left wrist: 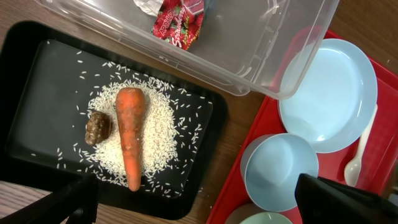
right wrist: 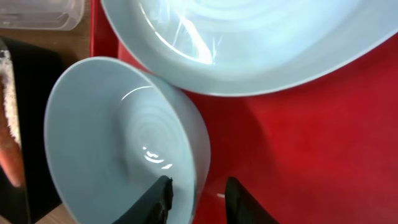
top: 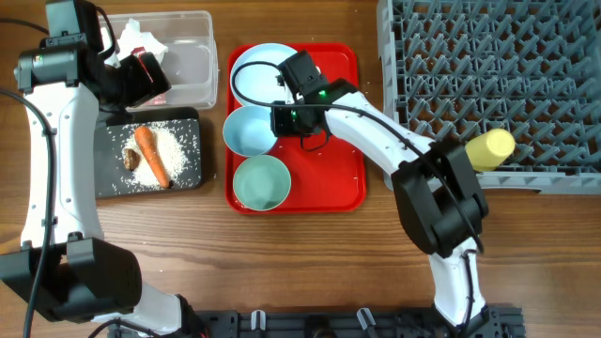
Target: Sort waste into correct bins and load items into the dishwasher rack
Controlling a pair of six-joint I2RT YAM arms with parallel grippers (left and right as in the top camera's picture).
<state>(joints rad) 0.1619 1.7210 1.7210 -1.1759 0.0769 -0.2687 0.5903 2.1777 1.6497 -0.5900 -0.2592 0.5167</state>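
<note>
My right gripper point(right wrist: 196, 199) is closing on the rim of a pale blue bowl point(right wrist: 106, 137), one finger inside and one outside. That bowl point(top: 249, 130) sits mid-left on the red tray point(top: 329, 178). A pale blue plate point(top: 268, 66) lies behind it, a greenish bowl point(top: 260, 181) in front, and a white spoon point(left wrist: 360, 149) beside the plate. The yellow cup point(top: 490, 148) lies in the grey dishwasher rack point(top: 488, 56). Carrot point(left wrist: 129, 134), brown lump point(left wrist: 98, 127) and rice lie in the black tray point(left wrist: 37, 81). The wrapper point(left wrist: 179, 22) and napkin point(top: 141, 38) lie in the clear tub point(top: 188, 66). My left gripper point(left wrist: 199, 205) hangs open above the black tray.
The clear tub and black tray stand close against the red tray's left side. The rack fills the back right corner, its front edge near my right arm's elbow. Bare wood lies along the front of the table.
</note>
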